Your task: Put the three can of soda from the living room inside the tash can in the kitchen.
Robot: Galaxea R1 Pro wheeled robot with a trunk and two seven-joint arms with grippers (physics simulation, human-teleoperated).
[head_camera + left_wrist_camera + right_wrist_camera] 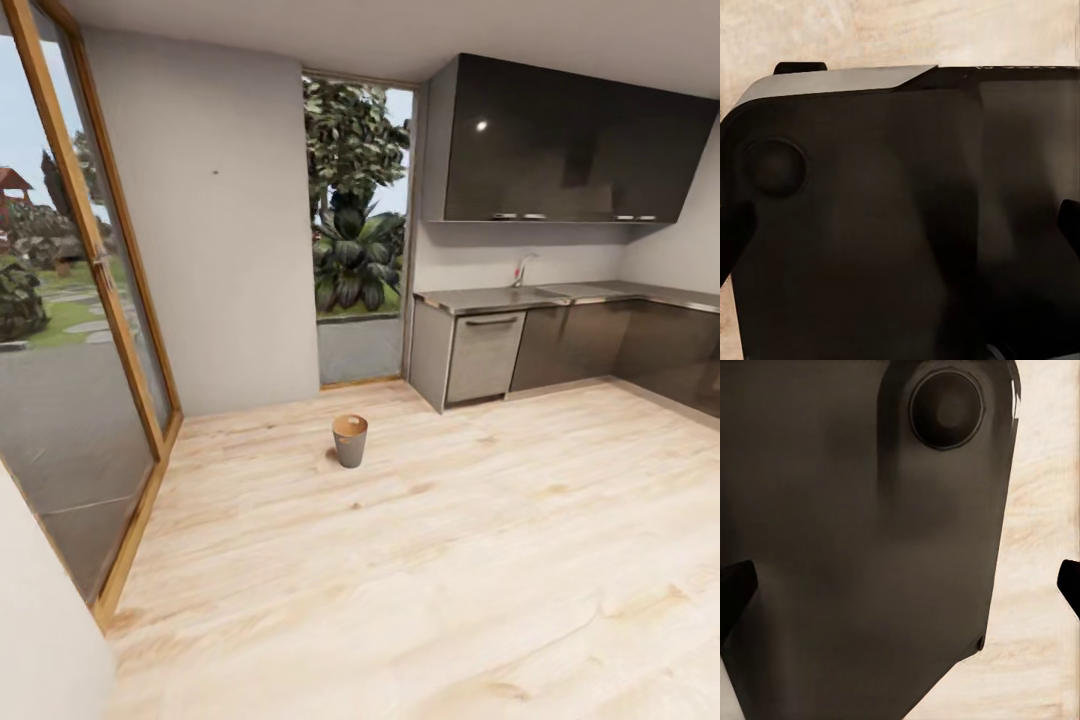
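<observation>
1. Fingertips of my left gripper (900, 232) show in the left wrist view as dark tips at the two opposite edges of the frame, one at (733, 236) and one at (1069, 225), set wide apart with nothing between them. Behind them sits a large dark body with a grey top edge (832, 81), probably my own base, though the view is too close and dim to be sure. Pale wood floor (907, 30) lies beyond it.

2. My right gripper (900, 585) in the right wrist view shows the same spread: dark tips at opposite edges, (735, 592) and (1071, 585), wide and holding nothing. A dark panel with a round recess (947, 409) fills most of the space behind, with light plank floor (1035, 585) alongside.

3. From the head view, the tash can (350, 440) stands upright on the wood floor (400, 580), well ahead of me, in open floor between the glass sliding door (80, 350) and the kitchen counter (500, 300). Its coppery inner wall shows at the rim. A faucet (520, 268) stands on the counter, dark wall cabinets (570, 140) hang above, and a tall window (358, 230) shows garden plants.
</observation>
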